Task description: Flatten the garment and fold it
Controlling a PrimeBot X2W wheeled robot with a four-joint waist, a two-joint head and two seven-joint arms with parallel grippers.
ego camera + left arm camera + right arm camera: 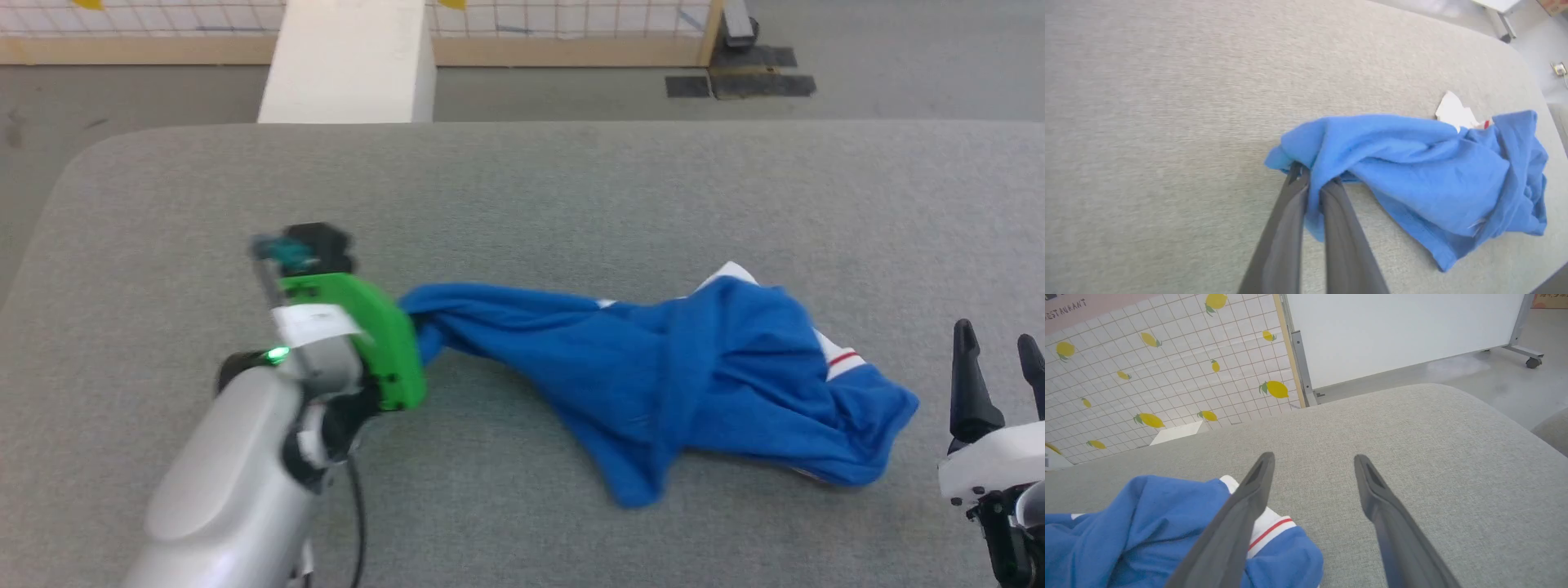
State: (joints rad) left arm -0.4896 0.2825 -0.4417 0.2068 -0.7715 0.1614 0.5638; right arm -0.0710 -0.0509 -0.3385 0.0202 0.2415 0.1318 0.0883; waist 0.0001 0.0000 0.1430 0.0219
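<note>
The garment, a royal-blue jersey with white and red-striped trim, lies crumpled on the grey padded table, pulled out into a long point toward the left. My left gripper is shut on that left tip of the garment; in the left wrist view its two dark fingers pinch a blue fold between them. My right gripper stands open at the table's lower right, just right of the garment, holding nothing; its left finger overlaps the white sleeve trim in the right wrist view.
A white block stands beyond the table's far edge, with a tiled lemon-print wall and a white panel on casters behind. Bare grey table surface lies on all sides of the garment.
</note>
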